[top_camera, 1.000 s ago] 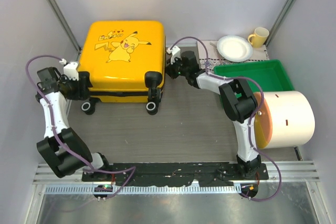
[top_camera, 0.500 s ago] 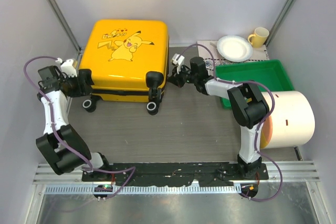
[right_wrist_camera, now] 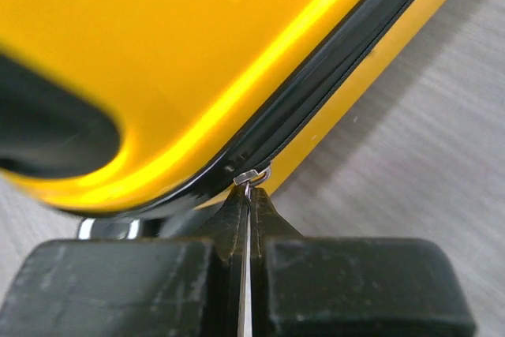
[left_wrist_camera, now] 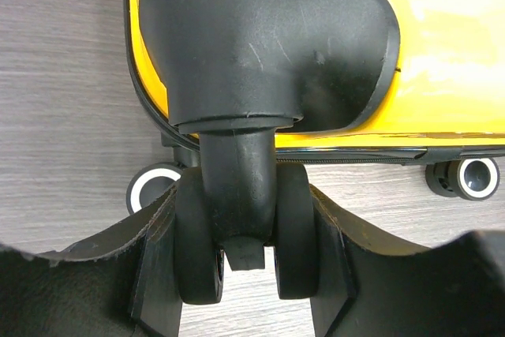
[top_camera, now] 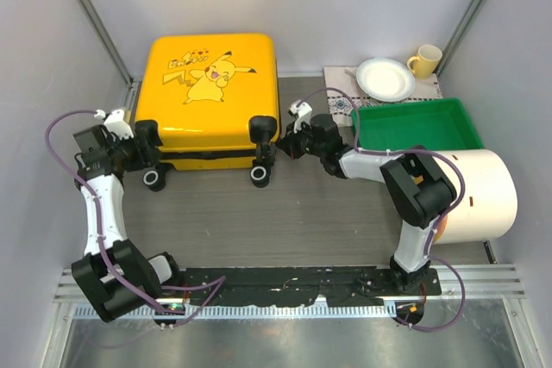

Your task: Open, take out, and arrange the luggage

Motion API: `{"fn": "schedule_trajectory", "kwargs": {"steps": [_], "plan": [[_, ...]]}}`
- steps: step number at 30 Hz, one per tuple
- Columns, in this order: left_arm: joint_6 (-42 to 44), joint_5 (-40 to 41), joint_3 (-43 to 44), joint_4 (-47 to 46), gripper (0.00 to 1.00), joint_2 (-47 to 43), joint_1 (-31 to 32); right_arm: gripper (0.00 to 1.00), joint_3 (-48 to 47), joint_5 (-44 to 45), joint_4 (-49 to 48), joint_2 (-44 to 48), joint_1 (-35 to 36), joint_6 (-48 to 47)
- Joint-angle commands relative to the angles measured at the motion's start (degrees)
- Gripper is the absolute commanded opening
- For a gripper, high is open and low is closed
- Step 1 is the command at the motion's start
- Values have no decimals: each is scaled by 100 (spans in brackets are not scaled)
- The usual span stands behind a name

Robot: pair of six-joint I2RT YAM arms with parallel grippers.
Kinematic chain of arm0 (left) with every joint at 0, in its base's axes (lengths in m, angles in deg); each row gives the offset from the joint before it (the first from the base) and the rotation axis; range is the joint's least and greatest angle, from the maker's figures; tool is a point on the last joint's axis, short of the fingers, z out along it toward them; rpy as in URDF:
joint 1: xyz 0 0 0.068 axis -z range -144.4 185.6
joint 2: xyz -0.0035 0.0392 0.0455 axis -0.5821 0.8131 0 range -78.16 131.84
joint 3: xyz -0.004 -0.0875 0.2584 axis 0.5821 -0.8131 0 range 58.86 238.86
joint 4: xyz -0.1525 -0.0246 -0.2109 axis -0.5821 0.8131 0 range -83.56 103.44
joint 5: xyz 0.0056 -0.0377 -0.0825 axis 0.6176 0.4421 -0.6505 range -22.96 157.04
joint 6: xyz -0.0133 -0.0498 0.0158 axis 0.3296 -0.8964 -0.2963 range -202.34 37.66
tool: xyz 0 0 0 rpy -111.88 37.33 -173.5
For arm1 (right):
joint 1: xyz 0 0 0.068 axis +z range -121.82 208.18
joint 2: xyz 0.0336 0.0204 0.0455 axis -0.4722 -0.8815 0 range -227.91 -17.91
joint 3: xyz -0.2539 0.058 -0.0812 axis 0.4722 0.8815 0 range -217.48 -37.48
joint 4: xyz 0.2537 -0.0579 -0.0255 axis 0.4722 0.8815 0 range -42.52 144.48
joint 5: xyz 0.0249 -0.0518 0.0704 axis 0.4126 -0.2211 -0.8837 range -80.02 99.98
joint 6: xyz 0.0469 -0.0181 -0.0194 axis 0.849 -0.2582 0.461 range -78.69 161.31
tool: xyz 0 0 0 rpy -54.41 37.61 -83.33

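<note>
Luggage (top_camera: pixel 211 84) is not open yet: my right gripper (right_wrist_camera: pixel 248 207) pinches its zipper pull (right_wrist_camera: pixel 252 174), my left gripper (left_wrist_camera: pixel 241 266) clamps one wheel (left_wrist_camera: pixel 293 234) (unzipping, unpacking and arranging all seem to remain).

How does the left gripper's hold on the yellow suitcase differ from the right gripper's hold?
The left gripper is spread wide, its fingers on either side of a black caster wheel; the right gripper is pressed almost flat on the thin metal zipper pull. The left one holds the luggage at its near left corner, the right one at the near right seam. Both grip the same closed luggage.
</note>
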Motion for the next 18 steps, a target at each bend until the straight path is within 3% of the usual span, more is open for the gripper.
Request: {"fn": "schedule_trajectory", "kwargs": {"steps": [1, 6, 11, 18], "plan": [[-378, -624, -191, 667, 0, -253, 249, 1, 354, -125, -955, 647, 449, 830], [-491, -597, -164, 703, 0, -324, 249, 1, 688, -565, -579, 1103, 492, 276], [-966, -755, -278, 510, 0, -438, 284, 1, 1330, 137, -1278, 1237, 913, 891], [-1300, -808, -595, 308, 0, -640, 478, 1, 813, 981, -2168, 622, 1099, 576]]}}
